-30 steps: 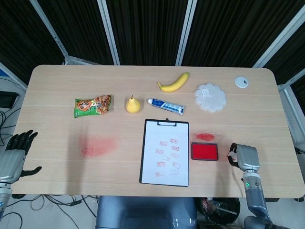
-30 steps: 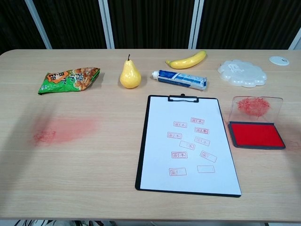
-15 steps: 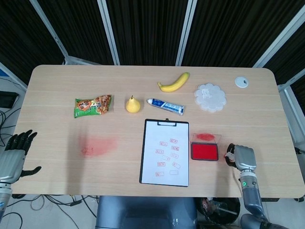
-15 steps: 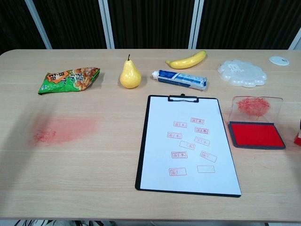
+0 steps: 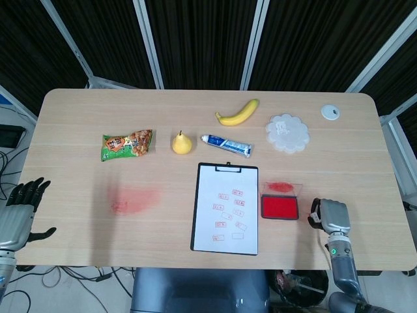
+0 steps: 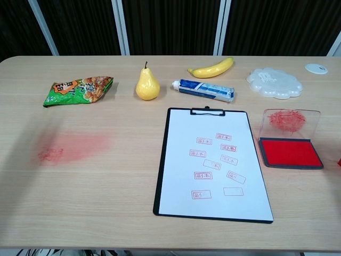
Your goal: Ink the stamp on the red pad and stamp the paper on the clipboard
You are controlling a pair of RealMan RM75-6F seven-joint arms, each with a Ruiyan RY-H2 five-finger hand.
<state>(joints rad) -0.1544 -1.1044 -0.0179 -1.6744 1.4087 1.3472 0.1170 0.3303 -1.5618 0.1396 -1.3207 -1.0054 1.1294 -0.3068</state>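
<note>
The clipboard (image 5: 225,208) (image 6: 213,162) lies at the table's front centre, and its white paper carries several red stamp marks. Just right of it sits the open red ink pad (image 5: 280,207) (image 6: 290,153), its clear lid (image 6: 290,121) standing up behind it. My right hand (image 5: 329,216) rests right of the pad with fingers curled around a small stamp (image 5: 315,211), which is mostly hidden. Only a red sliver of the stamp (image 6: 339,161) shows at the chest view's right edge. My left hand (image 5: 19,212) hangs over the table's left edge, fingers apart and holding nothing.
Along the back stand a green snack bag (image 5: 127,145), a pear (image 5: 182,143), a toothpaste tube (image 5: 226,146), a banana (image 5: 238,113), a white scalloped dish (image 5: 287,133) and a small white disc (image 5: 330,112). A red ink smear (image 5: 135,199) marks the table's front left.
The right hand has shifted only slightly beside the pad. In the chest view the stamp's red end showed at the right edge half a second ago and is now almost out of frame.
</note>
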